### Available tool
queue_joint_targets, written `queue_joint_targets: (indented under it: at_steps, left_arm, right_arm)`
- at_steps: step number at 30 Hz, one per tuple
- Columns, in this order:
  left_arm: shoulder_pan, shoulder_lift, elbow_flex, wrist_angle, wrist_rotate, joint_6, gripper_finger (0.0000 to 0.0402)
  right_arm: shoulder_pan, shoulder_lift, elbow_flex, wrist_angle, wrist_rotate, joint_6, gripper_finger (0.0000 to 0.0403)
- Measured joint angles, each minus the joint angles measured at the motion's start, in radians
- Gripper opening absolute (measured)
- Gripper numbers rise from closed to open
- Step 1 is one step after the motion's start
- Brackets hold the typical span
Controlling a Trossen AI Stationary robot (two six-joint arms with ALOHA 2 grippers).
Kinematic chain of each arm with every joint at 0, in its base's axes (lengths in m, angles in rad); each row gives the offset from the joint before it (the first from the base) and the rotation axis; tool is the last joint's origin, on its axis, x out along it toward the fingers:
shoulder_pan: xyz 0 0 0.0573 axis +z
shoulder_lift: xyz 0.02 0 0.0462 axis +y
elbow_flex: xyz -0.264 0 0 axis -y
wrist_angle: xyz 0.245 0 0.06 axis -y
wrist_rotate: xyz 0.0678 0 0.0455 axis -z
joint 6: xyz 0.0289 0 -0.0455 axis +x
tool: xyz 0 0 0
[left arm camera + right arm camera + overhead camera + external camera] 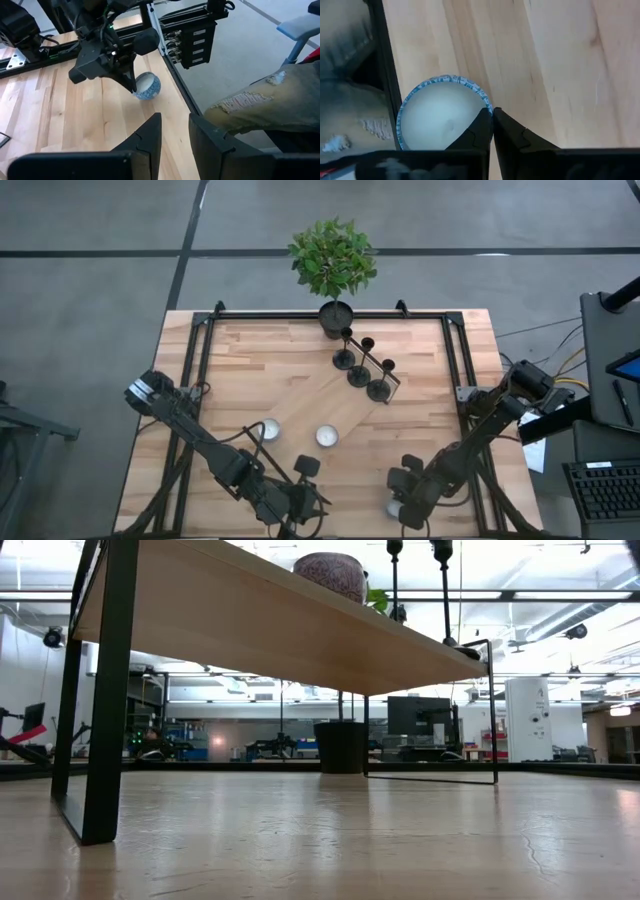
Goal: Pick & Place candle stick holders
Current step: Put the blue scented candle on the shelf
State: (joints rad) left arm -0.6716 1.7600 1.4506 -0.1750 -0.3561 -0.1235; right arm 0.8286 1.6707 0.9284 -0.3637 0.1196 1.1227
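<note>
Three matte-black candle stick holders (344, 358), (359, 373), (379, 389) stand on their disc bases in a slanting row near the table's far middle; two of their stems show in the low view (394, 580). My right gripper (405, 510) is at the near right edge, shut on a small white tea-light candle in a blue-patterned cup (442, 117), which also shows in the left wrist view (147, 86). My left gripper (175, 117) is open and empty at the table's near edge (300, 505), its fingers pointing toward the right gripper. My right gripper pinches the candle cup's rim (488, 107) between its two fingers, one finger (475, 132) over the white wax inside and one outside. The fingers slant down from above. The cup sits on the table, a little tilted.
A black pot with a green leafy plant (333, 265) stands at the far edge behind the holders. Two more white tea-light candles (268, 430), (327, 436) lie mid-table. A low wooden shelf on a black frame (300, 630) fills the low view. A person's knee (260, 105) shows beyond the near edge.
</note>
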Motion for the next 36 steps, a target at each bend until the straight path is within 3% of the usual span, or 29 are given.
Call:
queue_joint_targets:
  at_steps: [4, 11, 20, 32, 36]
  left_arm:
    - [0.000, 0.000, 0.000, 0.012, 0.015, 0.020, 0.0094]
    - [0.018, 0.022, 0.000, 0.074, 0.173, 0.026, 0.0094]
    - [0.041, 0.056, 0.000, 0.119, 0.176, 0.107, 0.0094]
    - [0.106, 0.059, 0.001, 0.167, 0.179, 0.234, 0.0094]
    - [0.121, 0.068, 0.001, 0.165, 0.237, 0.250, 0.0094]
  right_arm:
    - [-0.034, 0.000, 0.037, -0.001, 0.001, -0.060, 0.0009]
    - [-0.103, 0.000, 0.164, 0.000, -0.011, -0.225, 0.0009]
    - [-0.157, 0.000, 0.294, 0.000, -0.024, -0.384, 0.0009]
    - [-0.209, 0.000, 0.322, 0.003, -0.046, -0.445, 0.0008]
    - [-0.221, 0.000, 0.326, 0.002, -0.053, -0.460, 0.0008]
